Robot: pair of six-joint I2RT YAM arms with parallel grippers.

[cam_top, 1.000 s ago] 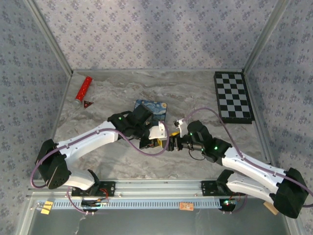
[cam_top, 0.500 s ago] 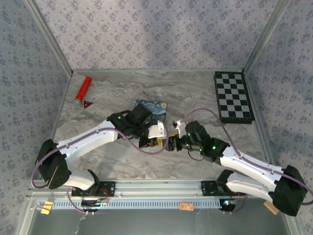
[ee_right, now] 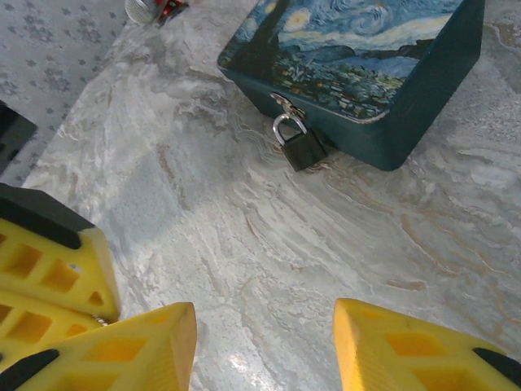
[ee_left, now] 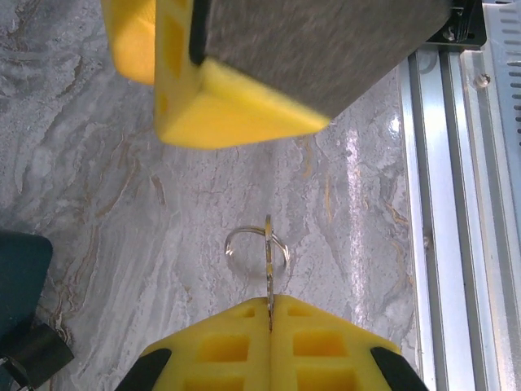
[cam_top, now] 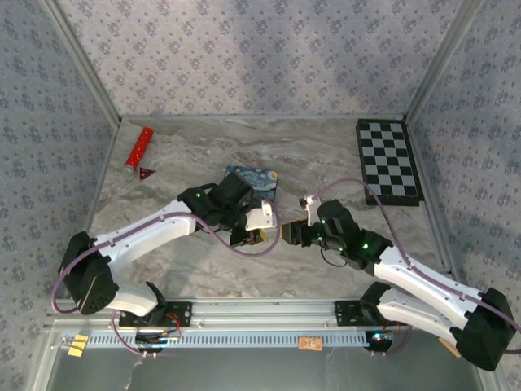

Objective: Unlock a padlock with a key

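My left gripper [ee_left: 270, 300] is shut on a thin silvery key [ee_left: 268, 265] that stands edge-on out of its yellow fingertips, with a wire ring [ee_left: 241, 238] on its end. In the top view this gripper [cam_top: 254, 236] hovers just in front of the blue painted tin [cam_top: 254, 181]. The small dark padlock [ee_right: 303, 147], with its silvery shackle, hangs from the hasp on the tin's [ee_right: 366, 73] front wall and rests on the table. My right gripper [ee_right: 264, 346] is open and holds nothing. It [cam_top: 290, 235] sits close to the right of the left gripper, whose yellow fingers [ee_right: 49, 281] show beside it.
A red cylinder [cam_top: 138, 148] and a small dark-red triangle [cam_top: 146, 172] lie at the back left. A black-and-white chessboard [cam_top: 389, 161] lies at the back right. The metal rail [ee_left: 456, 204] runs along the table's near edge. Patterned walls close in three sides.
My right gripper has drawn back to the right, away from the left gripper, and now stands open. The left gripper stays in place, still shut on the key.
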